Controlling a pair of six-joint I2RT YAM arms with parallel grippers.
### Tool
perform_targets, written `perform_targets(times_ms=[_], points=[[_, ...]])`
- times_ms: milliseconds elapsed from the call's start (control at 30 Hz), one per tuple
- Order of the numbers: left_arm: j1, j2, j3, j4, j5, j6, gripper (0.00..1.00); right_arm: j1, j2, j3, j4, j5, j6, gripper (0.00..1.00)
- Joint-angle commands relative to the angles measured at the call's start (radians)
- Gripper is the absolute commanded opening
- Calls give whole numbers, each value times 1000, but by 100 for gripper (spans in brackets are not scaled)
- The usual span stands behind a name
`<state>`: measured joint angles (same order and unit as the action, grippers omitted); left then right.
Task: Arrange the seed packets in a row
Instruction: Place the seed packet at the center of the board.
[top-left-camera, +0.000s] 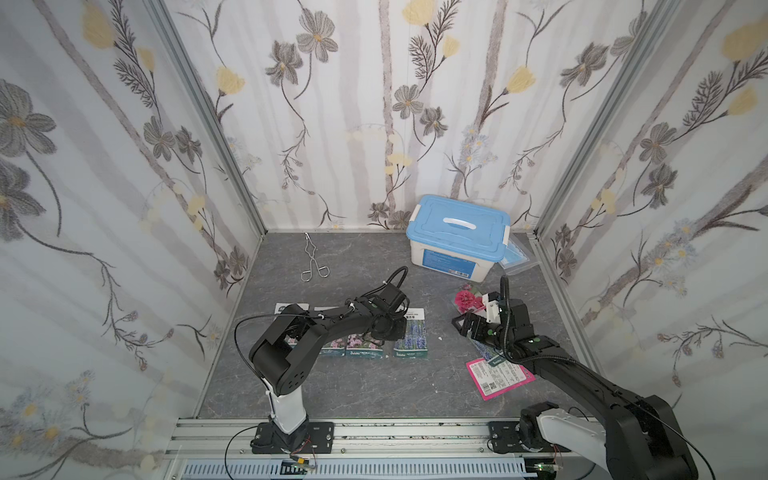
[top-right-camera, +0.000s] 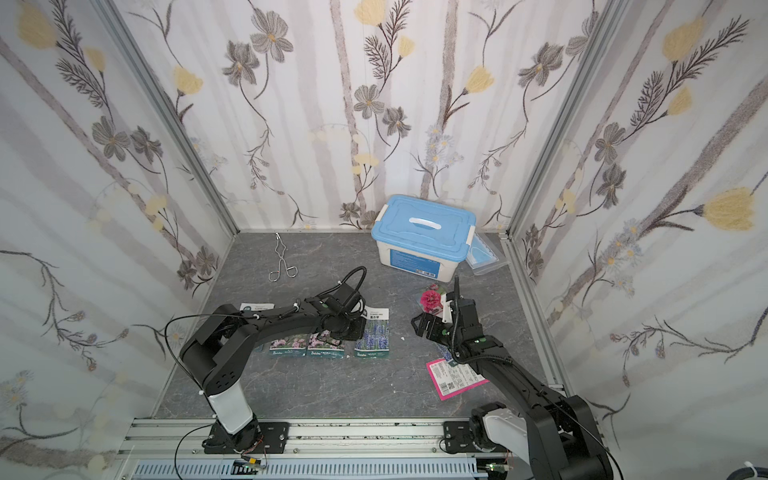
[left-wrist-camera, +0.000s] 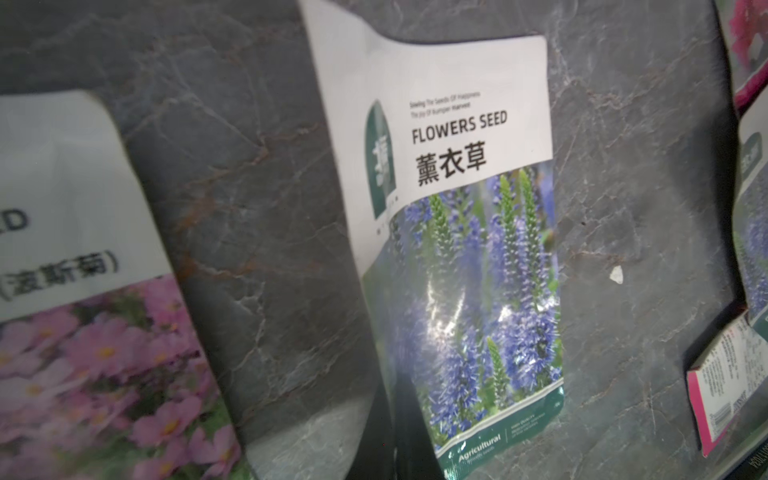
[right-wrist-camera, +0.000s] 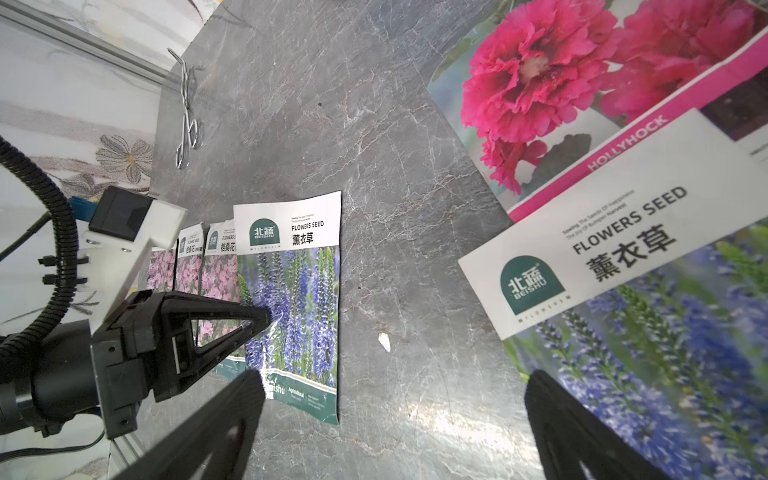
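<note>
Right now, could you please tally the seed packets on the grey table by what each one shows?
Flat rectangular pink-flower seed packets: 3
Flat purple-blue lavender seed packets: 2
Flat magenta hollyhock seed packet: 1
Flat pink text-printed packet back: 1
Total: 7

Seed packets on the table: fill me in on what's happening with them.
A row is partly done: pink-flower packets lie side by side with a lavender packet at the end. The left gripper, shut, has its tip on that lavender packet. The right gripper hangs open by a loose pile: a magenta-flower packet, a second lavender packet and a pink-backed packet, not yet in the row.
</note>
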<state>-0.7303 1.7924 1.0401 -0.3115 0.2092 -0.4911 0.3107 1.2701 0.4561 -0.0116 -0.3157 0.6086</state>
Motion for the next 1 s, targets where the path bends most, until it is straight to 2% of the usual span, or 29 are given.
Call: perform_targets(times_ms=[0, 333, 367, 500, 600, 667, 800, 967], points=[[4, 2, 14, -43, -20, 43, 2, 3, -2, -4, 48, 6, -4, 100], [7, -53, 37, -106, -62, 60, 19, 12, -2, 0, 53, 4, 0, 100], [9, -63, 40, -119, -69, 62, 22, 11, 0, -1, 54, 4, -1, 100], [11, -114, 45, -152, -77, 62, 48, 19, 8, 6, 59, 4, -1, 100], [12, -148, 43, -166, -82, 60, 60, 22, 18, 15, 58, 6, -4, 100], [11, -171, 43, -184, -98, 62, 65, 29, 24, 22, 62, 6, -2, 100], [12, -239, 28, -206, -136, 59, 69, 62, 65, 62, 64, 13, -2, 100], [30, -335, 0, -223, -178, 47, 81, 168, 196, 193, 31, 90, -15, 100]])
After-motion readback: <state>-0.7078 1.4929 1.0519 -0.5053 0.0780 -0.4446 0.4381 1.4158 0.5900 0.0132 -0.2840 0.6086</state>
